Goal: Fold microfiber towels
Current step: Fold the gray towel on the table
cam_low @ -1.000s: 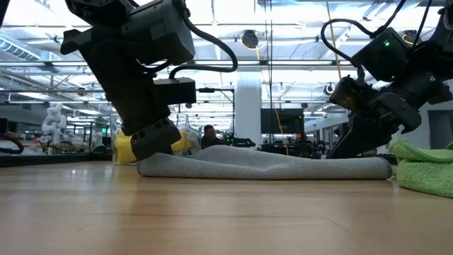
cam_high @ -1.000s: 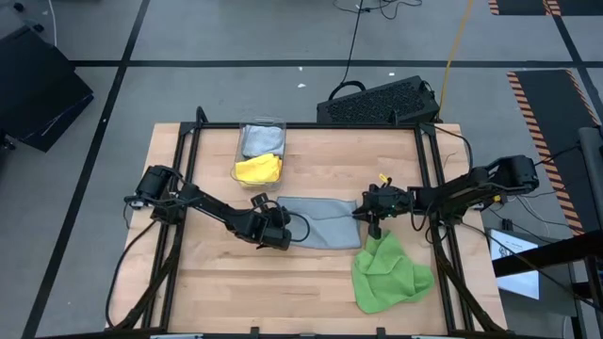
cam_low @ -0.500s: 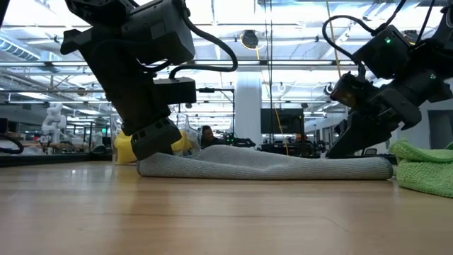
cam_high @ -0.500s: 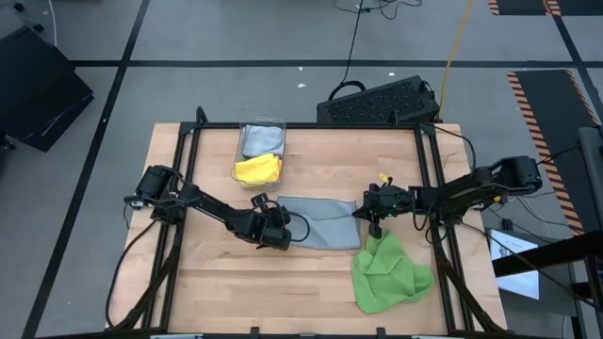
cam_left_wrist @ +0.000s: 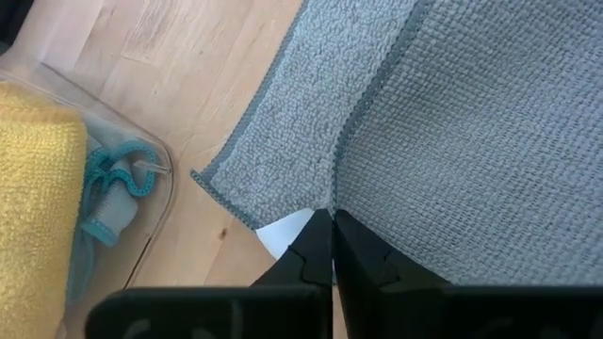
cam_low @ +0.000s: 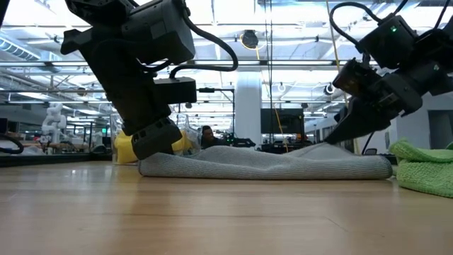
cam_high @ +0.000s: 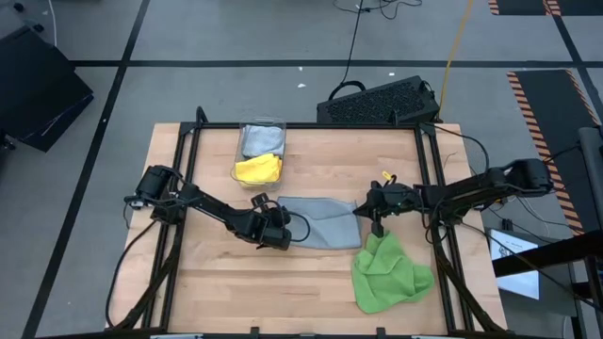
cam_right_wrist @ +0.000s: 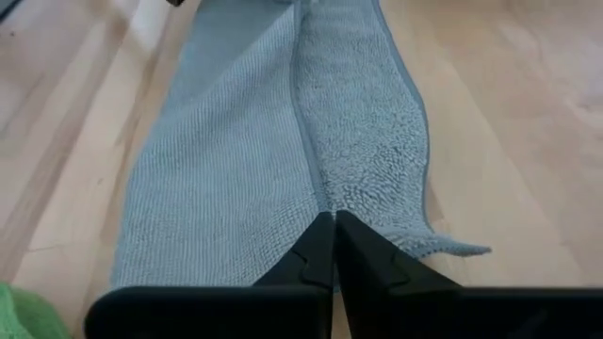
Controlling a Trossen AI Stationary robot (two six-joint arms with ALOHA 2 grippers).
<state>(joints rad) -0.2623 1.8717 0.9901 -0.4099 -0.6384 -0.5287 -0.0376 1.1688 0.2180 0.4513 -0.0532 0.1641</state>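
Note:
A grey towel [cam_high: 318, 222] lies folded in a long strip at the table's middle; one flap's hemmed edge [cam_right_wrist: 306, 113] runs along its length. My left gripper [cam_high: 283, 233] is shut at the strip's left end, beside a white tag [cam_left_wrist: 287, 232]. My right gripper [cam_high: 364, 213] is shut at its right end. A bright green towel [cam_high: 386, 273] lies crumpled near the right front. A yellow towel [cam_high: 257, 169] rests at the near end of a clear bin [cam_high: 264, 122], which holds a grey-blue towel [cam_high: 263, 141]. My left gripper pinches the upper flap's hemmed edge at its left corner [cam_left_wrist: 336, 193] between its two fingers, slanting down from the table's left. That end lies flat on the table. My right gripper pinches the same hemmed edge at its right end [cam_right_wrist: 322, 202], slanting down from the table's right. That end stands up in a low peak [cam_low: 320, 146]; the rest stays on the table.
A black case [cam_high: 377, 101] lies beyond the far edge. Dark frame rails [cam_high: 429, 179] run along the table's left and right sides. Bare wood [cam_high: 236, 292] shows at the near left.
My right gripper has risen a little, still at the grey towel's right end, and has drawn that end up into a low peak. The rest of the towel and my left gripper have stayed where they were.

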